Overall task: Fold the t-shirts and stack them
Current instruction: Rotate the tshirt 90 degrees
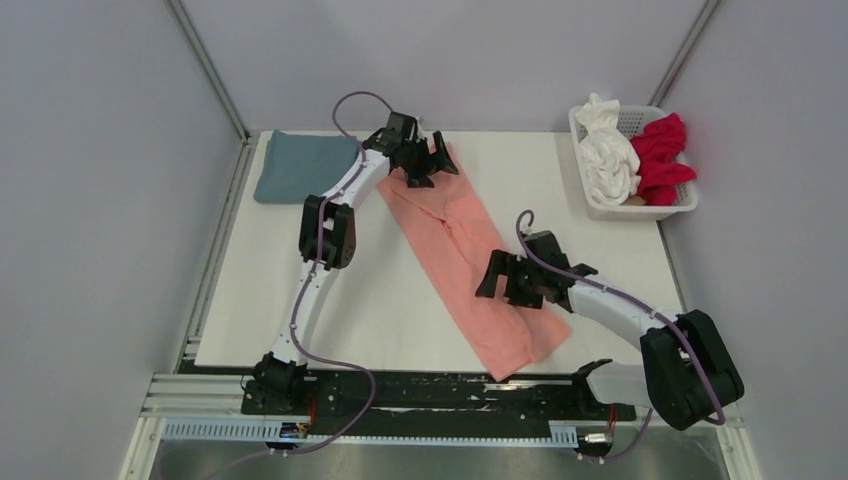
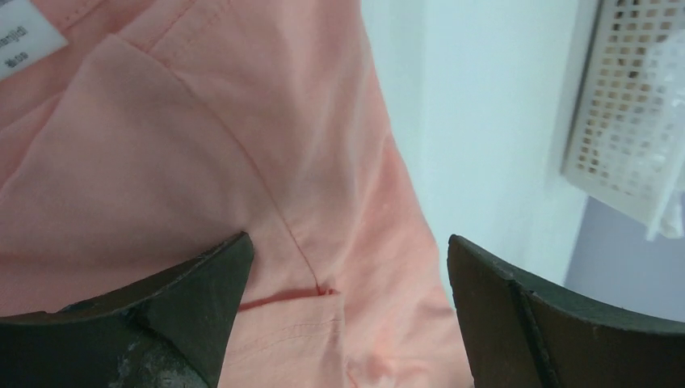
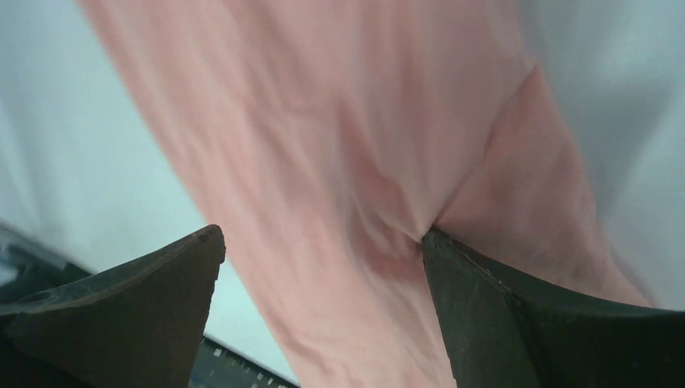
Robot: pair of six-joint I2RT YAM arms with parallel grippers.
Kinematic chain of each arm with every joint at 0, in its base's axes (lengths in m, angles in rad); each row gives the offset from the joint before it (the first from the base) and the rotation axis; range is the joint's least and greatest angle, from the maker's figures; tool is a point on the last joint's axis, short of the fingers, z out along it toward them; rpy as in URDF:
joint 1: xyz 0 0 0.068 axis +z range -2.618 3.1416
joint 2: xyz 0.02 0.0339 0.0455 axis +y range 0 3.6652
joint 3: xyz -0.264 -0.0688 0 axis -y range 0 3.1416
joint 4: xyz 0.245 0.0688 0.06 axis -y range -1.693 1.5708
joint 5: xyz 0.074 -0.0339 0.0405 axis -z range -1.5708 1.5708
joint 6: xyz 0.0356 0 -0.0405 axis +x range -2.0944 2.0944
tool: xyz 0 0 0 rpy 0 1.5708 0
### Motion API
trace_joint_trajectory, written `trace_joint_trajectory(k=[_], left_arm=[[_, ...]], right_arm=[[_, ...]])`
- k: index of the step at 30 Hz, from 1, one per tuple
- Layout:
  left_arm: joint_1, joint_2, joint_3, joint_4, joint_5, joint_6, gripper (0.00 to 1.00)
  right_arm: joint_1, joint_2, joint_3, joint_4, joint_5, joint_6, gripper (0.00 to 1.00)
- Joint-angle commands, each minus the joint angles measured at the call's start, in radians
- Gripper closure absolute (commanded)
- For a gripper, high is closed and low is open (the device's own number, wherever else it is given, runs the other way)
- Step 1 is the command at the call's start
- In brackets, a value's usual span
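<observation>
Pale grey walls are seen around a white table top (image 1: pixel 300 320). One white sewn-in label (image 2: pixel 24 36) is visible at the neck of the salmon-pink t-shirt (image 1: pixel 455 240) in the left wrist view; its small dark print is too blurred to be read. No other writing can be made out.

The salmon-pink t-shirt is laid flat on the table as a long narrow strip, running diagonally from the far middle towards the near right. The left gripper (image 1: pixel 432 172) is positioned over its far end, with the jaws spread wide; in the left wrist view a sleeve seam is framed between the fingers (image 2: pixel 186 315), and contact with the cloth cannot be confirmed. The right gripper (image 1: pixel 500 292) is placed over the near half of the strip, jaws likewise wide apart; the tip of one finger (image 3: pixel 485 307) is pressed into the fabric, where a small pucker is formed, while the other is held over the bare table.

A dusty blue-grey t-shirt (image 1: pixel 300 165) is laid folded at the far left corner. A white t-shirt (image 1: pixel 605 160) and a crimson red t-shirt (image 1: pixel 665 150) are bunched in a white lattice basket (image 1: pixel 650 210) at the far right.
</observation>
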Motion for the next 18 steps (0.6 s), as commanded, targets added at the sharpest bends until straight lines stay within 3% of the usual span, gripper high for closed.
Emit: trace_joint_trajectory(k=[1, 3, 7, 10, 13, 18], left_arm=[[0.053, 0.041, -0.105, 0.183, 0.192, -0.107, 0.0], [0.056, 0.052, -0.131, 0.251, 0.184, -0.164, 0.0], [0.064, 0.175, 0.063, 0.322, 0.246, -0.266, 0.0], [0.089, 0.188, -0.001, 0.458, 0.262, -0.392, 0.0], [0.097, 0.219, 0.039, 0.489, 0.252, -0.43, 0.0], [0.11, 0.197, 0.035, 0.49, 0.138, -0.442, 0.0]], right_arm=[[0.209, 0.042, -0.068, 0.036, -0.257, 0.137, 0.0], [0.298, 0.071, -0.045, 0.069, -0.252, 0.153, 0.0], [0.407, 0.171, 0.025, 0.168, -0.288, 0.192, 0.0], [0.5, 0.266, 0.075, 0.29, -0.283, 0.271, 0.0], [0.555, 0.361, 0.136, 0.388, -0.275, 0.333, 0.0], [0.596, 0.385, 0.185, 0.371, -0.188, 0.365, 0.0]])
